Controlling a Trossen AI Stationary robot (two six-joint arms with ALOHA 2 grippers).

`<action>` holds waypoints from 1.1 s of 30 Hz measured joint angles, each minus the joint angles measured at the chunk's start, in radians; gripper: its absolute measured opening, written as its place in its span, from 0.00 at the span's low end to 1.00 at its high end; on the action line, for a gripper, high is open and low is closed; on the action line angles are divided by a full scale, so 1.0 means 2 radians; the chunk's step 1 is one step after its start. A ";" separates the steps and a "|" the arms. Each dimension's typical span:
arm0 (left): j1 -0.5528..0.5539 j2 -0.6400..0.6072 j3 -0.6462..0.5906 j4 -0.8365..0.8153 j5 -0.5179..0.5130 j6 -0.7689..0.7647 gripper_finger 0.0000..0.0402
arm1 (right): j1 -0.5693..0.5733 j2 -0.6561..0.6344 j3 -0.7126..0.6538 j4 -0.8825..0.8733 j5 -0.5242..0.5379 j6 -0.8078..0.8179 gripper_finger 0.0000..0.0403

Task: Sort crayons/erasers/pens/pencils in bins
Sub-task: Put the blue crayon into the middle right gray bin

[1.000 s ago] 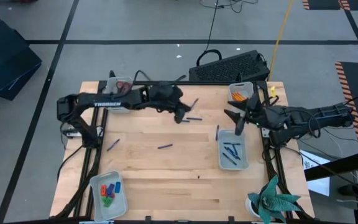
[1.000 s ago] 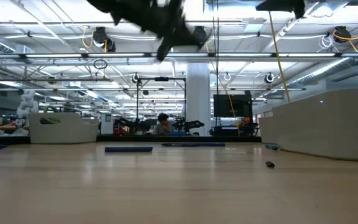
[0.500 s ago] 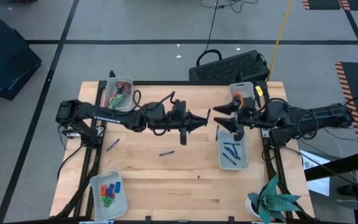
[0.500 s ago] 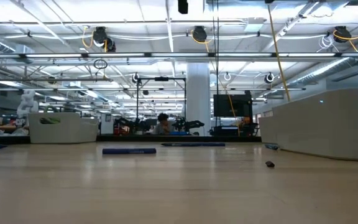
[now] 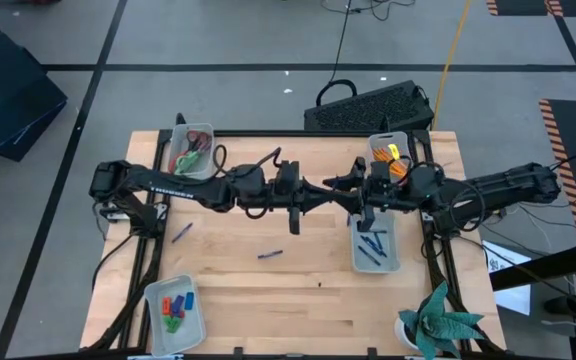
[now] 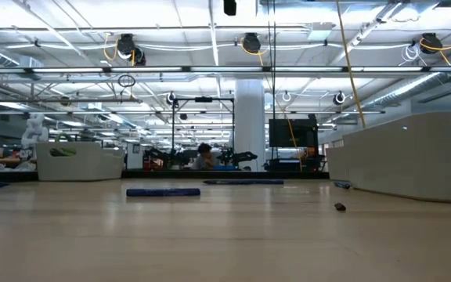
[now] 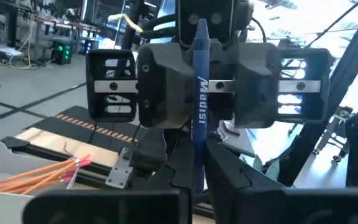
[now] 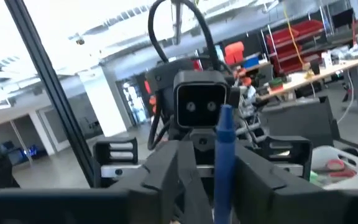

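Observation:
My left gripper (image 5: 325, 191) reaches level from the left over the table's far middle and is shut on a blue pen (image 7: 199, 106). The pen stands upright in the air. My right gripper (image 5: 344, 189) comes level from the right and faces it; its open fingers (image 8: 185, 171) stand on either side of the same pen (image 8: 224, 149). A few more pens (image 5: 270, 254) (image 5: 180, 232) lie flat on the table. There are bins for pens (image 5: 376, 262), pencils (image 5: 389, 147) and crayons (image 5: 192, 322), and a fourth bin (image 5: 206, 133). My left gripper pinches the pen's lower part (image 7: 197, 177) between its two fingers. The fingers lie level, coming from the table's left, across the pen. The pen is lifted clear of the table and stands upright, most of its length above the fingers.
A green plant (image 5: 438, 320) stands at the near right corner. A black keyboard-like object (image 5: 373, 105) lies beyond the far edge. In the low view a loose pen (image 6: 163, 192) lies across the middle of the table.
My left gripper has risen from the table's far middle, tipped level and gone toward the right edge. My right gripper has gone toward the left edge and now stands around the pen. The loose pen in the middle has rolled a little toward the near edge.

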 joint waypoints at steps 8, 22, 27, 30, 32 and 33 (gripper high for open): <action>0.005 -0.011 0.000 0.034 0.019 0.016 0.03 | 0.000 -0.001 0.000 0.036 0.001 -0.015 0.05; 0.028 -0.045 0.001 -0.045 0.019 0.007 0.36 | -0.023 -0.017 0.030 -0.072 0.002 -0.041 0.05; 0.034 -0.113 0.001 -0.272 0.014 0.027 0.54 | -0.018 -0.027 0.122 -0.376 0.002 -0.021 0.05; 0.038 -0.138 0.001 -0.388 0.014 0.022 0.58 | 0.010 -0.021 0.138 -0.586 0.003 0.044 0.05; 0.038 -0.142 0.002 -0.442 0.010 0.006 0.58 | 0.036 -0.020 0.113 -0.668 0.002 0.104 0.05; 0.038 -0.143 0.000 -0.468 0.005 -0.002 0.58 | 0.050 -0.021 0.094 -0.684 0.003 0.139 0.05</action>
